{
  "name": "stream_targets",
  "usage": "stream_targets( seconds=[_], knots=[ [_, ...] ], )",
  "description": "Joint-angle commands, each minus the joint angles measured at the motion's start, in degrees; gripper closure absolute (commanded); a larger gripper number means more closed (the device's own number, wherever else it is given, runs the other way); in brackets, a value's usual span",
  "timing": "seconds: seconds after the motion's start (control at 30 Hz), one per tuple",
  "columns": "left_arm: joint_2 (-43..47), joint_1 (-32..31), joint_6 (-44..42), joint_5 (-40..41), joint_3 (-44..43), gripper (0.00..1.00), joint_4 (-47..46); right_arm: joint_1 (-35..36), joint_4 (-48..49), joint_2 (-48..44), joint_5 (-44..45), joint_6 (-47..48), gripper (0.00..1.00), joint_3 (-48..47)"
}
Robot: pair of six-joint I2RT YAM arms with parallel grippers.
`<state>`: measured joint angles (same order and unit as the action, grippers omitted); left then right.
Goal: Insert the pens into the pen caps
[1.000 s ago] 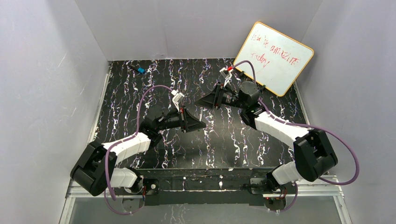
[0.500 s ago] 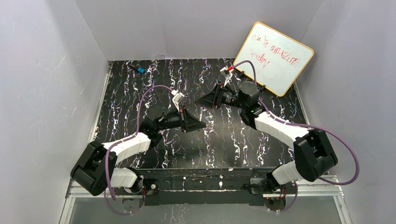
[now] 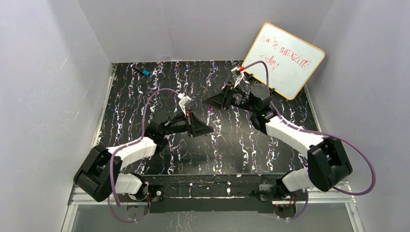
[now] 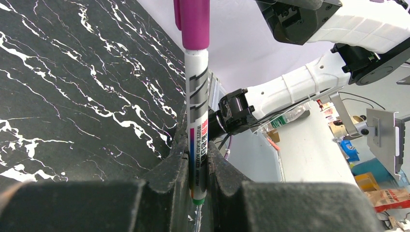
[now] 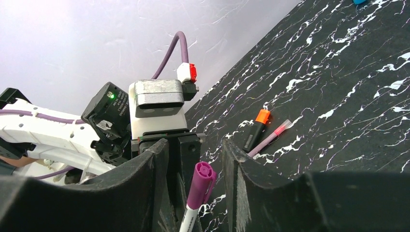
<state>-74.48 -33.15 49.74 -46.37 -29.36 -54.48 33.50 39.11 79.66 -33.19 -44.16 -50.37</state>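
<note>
My left gripper [image 4: 197, 140] is shut on the thin white marker [image 4: 197, 96], which stands upright in it. The magenta cap [image 4: 193, 21] sits on the marker's top end. My right gripper [image 5: 196, 143] is open, its fingers on either side of the magenta cap [image 5: 200, 183] and apart from it. In the top view the right gripper [image 3: 209, 102] faces the left gripper [image 3: 209, 129], with the cap [image 3: 209, 110] between them. The short black marker [image 5: 252, 136] with an orange cap [image 5: 262, 116] and the thin pink pen [image 5: 268, 139] with a pale pink cap [image 5: 283, 126] lie side by side on the table.
A black marker with a blue end [image 3: 143, 72] lies at the far left of the black marbled table [image 3: 145, 96]. A whiteboard [image 3: 285, 58] leans against the wall at the far right. Grey walls enclose the table on three sides.
The right gripper has partly closed around the magenta cap and its wrist has drawn back to the right. The cap now shows on the marker. The left arm has stayed still.
</note>
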Motion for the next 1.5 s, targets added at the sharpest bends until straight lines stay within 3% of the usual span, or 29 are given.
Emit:
stream_targets(
  seconds=[0.0,0.1,0.33,0.4,0.5,0.53,1.1,1.47],
  knots=[
    [0.63,-0.24,-0.25,-0.63,0.17,1.00,-2.16,0.00,0.81,-0.30,-0.91,1.45,0.49,-3.24],
    [0.81,-0.25,-0.25,-0.61,0.35,1.00,-2.21,0.00,0.41,-0.16,-1.46,1.38,0.50,-3.00],
    [0.98,-0.25,-0.34,-0.54,0.62,1.00,-2.37,0.00,-2.66,0.12,-3.27,1.89,0.64,-3.18],
    [1.00,-0.25,-0.33,-0.50,0.55,1.00,-2.39,-0.01,-4.01,0.19,-3.69,2.51,0.73,-3.47],
    [1.18,-0.25,-0.26,-0.47,0.29,1.00,-2.43,0.01,-6.57,0.30,-4.33,3.37,0.97,-3.94],
    [1.15,-0.25,-0.30,-0.52,0.15,1.00,-2.43,0.04,-7.41,0.24,-4.36,3.57,0.99,-4.01],
    [-1.10,0.93,-0.69,-2.12,-5.00,1.00,-2.32,4.03,-20.46,-4.34,-5.58,9.60,0.99,-0.83],
    [2.32,9.03,-0.71,-4.50,-8.11,1.00,0.58,7.17,-26.77,-7.82,-6.38,12.34,0.99,5.43]
  ],
)
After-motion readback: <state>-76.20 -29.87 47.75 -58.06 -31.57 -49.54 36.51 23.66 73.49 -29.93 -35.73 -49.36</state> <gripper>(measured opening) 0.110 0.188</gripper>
